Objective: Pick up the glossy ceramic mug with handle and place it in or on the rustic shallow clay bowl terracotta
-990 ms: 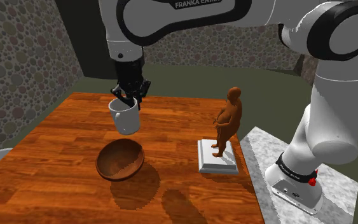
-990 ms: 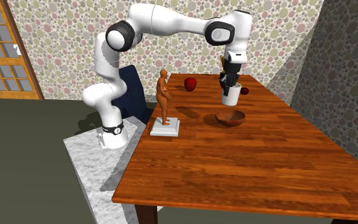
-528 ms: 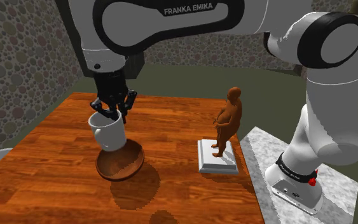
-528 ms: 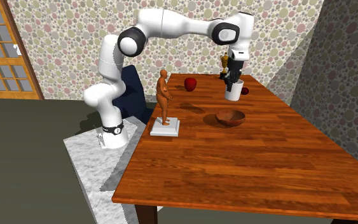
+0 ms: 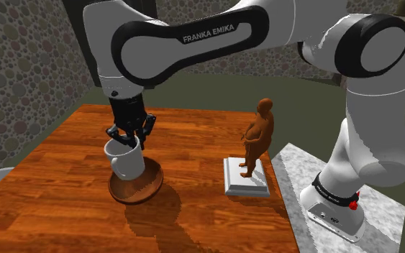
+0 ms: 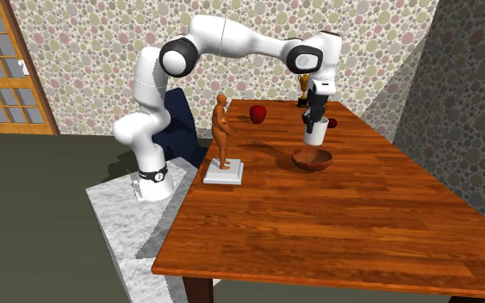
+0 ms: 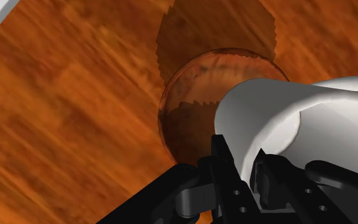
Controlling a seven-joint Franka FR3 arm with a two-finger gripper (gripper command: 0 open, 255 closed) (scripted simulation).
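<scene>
Claw [image 5: 127, 138] is pinching the white mug [image 5: 126, 162] by its rim, one finger inside. Mug hangs just over the brown bowl [image 5: 147, 184] on the wood worktop [image 5: 57, 194], with the statue [image 5: 258, 140] well apart.

The desk [image 5: 64, 201] has a reddish-brown wood-grain top. Resting on it:
- a shallow brown bowl [image 5: 147, 186], near the middle;
- a white square base [image 5: 246, 178] carrying an upright brown figurine [image 5: 258, 136], by the edge next to the stand;
- a red apple [image 6: 258, 113] near the far edge;
- a smaller dark red item [image 6: 332, 123] beyond the bowl.
</scene>
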